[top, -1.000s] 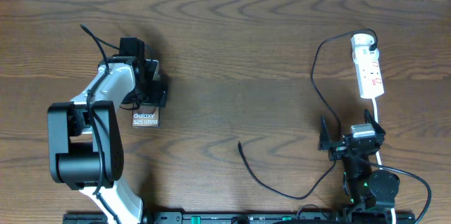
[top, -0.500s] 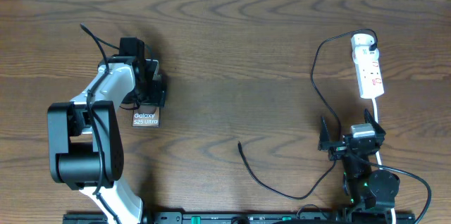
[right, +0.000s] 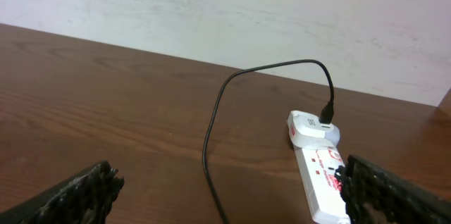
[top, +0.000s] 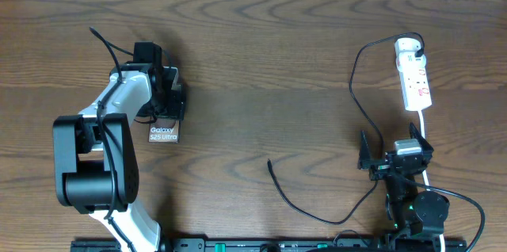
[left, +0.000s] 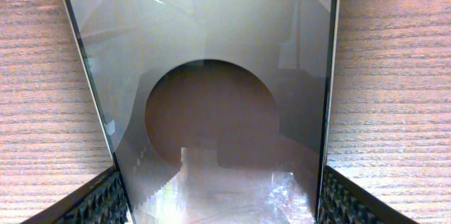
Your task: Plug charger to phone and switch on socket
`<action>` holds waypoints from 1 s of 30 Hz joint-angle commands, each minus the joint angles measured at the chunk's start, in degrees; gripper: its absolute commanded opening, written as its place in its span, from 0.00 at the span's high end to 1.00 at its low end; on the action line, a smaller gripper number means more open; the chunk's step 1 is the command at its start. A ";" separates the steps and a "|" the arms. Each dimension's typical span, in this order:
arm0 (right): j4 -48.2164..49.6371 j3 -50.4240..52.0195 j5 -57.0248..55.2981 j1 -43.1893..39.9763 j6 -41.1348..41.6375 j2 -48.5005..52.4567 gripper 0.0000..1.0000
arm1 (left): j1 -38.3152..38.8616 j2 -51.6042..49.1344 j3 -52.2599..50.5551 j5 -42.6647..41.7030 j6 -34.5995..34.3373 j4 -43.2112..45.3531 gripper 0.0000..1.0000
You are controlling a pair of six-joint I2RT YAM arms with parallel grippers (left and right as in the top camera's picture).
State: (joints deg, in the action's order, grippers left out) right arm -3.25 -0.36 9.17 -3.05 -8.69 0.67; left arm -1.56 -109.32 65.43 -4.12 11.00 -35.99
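Overhead view: the phone (top: 164, 133) lies left on the table (top: 261, 62), the left jaws straddling its long edges; whether they pinch it I cannot tell. The right jaws gape empty, near right. Held loosely, the phone may skid when the cable tip (top: 270, 162), now mid-table, is pushed in.

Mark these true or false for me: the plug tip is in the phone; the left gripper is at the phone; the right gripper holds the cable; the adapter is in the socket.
1. The charger's plug tip is in the phone. False: it lies loose on the table, well apart from the phone.
2. The left gripper has a finger at each long edge of the phone. True.
3. The right gripper holds the cable. False: it is open and empty.
4. The adapter sits in the socket. True.
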 commanded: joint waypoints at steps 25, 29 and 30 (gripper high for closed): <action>-0.26 0.04 -0.04 0.42 -0.81 -0.37 0.01 | 0.15 -6.62 -4.85 0.09 0.96 -0.28 0.92; -0.26 0.04 -0.07 0.42 -0.81 -0.37 0.01 | 0.15 -6.62 -4.85 0.09 0.96 -0.26 0.93; -0.26 0.04 -0.04 0.42 -0.81 -0.37 0.01 | 0.15 -6.62 -4.85 0.09 0.94 -0.26 0.93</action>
State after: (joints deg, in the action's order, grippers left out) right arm -3.25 -0.36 9.15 -3.05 -8.69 0.67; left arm -1.56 -109.32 65.43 -4.12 11.00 -35.97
